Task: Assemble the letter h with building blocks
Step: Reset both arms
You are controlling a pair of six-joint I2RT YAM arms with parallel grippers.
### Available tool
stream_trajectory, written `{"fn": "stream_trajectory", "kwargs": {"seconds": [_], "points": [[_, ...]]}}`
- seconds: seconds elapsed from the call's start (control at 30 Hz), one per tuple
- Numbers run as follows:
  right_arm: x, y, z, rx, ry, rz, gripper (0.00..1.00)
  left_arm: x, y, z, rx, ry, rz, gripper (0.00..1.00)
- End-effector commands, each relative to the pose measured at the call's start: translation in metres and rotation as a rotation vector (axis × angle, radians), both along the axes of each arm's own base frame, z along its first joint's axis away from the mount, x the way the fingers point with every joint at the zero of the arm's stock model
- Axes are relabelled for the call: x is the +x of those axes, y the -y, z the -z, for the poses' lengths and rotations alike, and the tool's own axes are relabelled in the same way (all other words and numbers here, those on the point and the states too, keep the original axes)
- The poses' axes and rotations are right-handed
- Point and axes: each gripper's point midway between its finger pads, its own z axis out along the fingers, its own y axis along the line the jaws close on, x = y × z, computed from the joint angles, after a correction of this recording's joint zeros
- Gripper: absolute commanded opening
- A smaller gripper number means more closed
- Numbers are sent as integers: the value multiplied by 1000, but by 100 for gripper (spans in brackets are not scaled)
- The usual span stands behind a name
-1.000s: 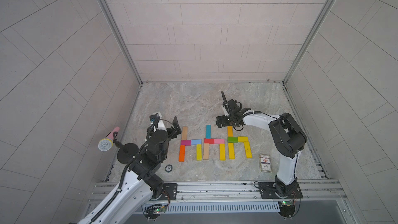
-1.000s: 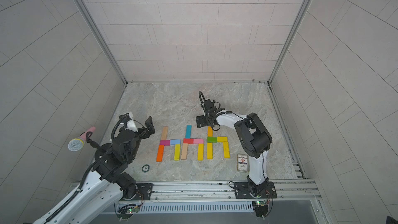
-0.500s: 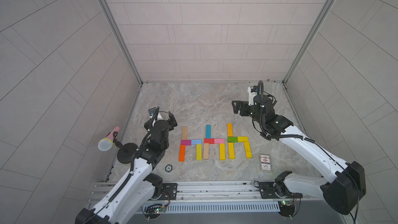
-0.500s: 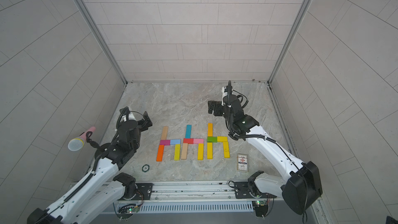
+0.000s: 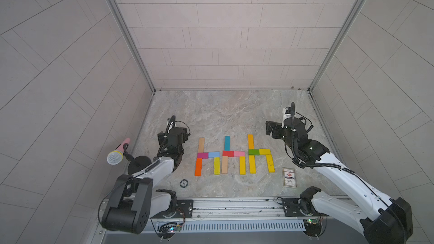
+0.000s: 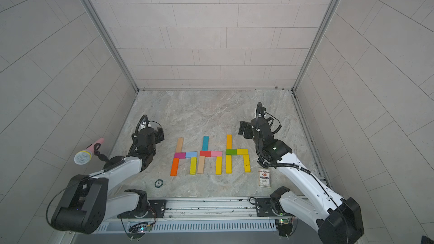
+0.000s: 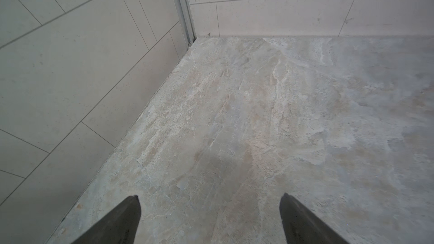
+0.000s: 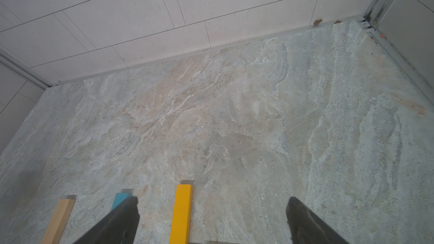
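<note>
- The small flat wooden building blocks point(image 5: 228, 153) lie flat on the grey marbled tabletop point(image 5: 218, 113). They form three letter-h shapes in a row that starts just beside the small printed card box point(image 5: 288, 177), on its left-arm side and a little farther back.
- The h nearest the card box has an orange-yellow stem block point(image 8: 182, 207), a green block point(image 5: 253, 152) at the joint, and yellow pieces for the rest.
- The right gripper point(image 5: 272, 130) hovers behind the card box, past that stem's far end, with its jaws spread wide and nothing in them.
- The left gripper point(image 7: 209, 198) is likewise spread and empty. It is well apart from the card box, beyond the row's other end.
- A round black chip point(image 5: 184, 183) lies near the front, across the row from the card box.
- A pink-handled microphone point(image 5: 118, 152) on a black stand is farthest from the card box.
</note>
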Motion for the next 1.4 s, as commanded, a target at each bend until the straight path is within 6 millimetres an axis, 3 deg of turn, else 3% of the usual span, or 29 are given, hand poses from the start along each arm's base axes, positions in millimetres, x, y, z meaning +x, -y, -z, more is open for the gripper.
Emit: {"fn": "stream_trajectory", "kwargs": {"seconds": [0.0,0.17,0.27,0.37,0.53,0.67,0.97,1.13,1.2,1.23,1.27,1.33,1.37], "points": [[-1,15,-10,-33,61,41,99,24,6,-14,1,141,70,100],[-1,47,-22,-64,140,122,99,42,23,15,-15,122,191,100],[5,72,-19,-93,150,188,99,47,12,23,-69,7,140,100],[11,100,-10,-167,152,275,99,50,8,21,-67,75,141,100],[16,147,21,-308,99,441,99,48,9,20,-68,79,146,100],[27,170,62,-406,-28,496,99,44,4,17,-64,95,115,100],[64,160,118,-414,35,393,100,45,5,18,-52,82,111,100],[68,155,121,-398,39,347,100,45,5,17,-53,85,111,100],[67,144,129,-393,57,275,100,45,5,18,-53,83,110,100],[64,144,134,-392,112,276,100,45,5,18,-53,84,112,100],[64,144,124,-388,183,292,100,45,6,18,-54,84,113,100],[64,149,130,-386,66,299,100,45,6,18,-52,84,111,100],[65,149,130,-376,93,292,100,45,6,17,-48,84,110,100]]}}
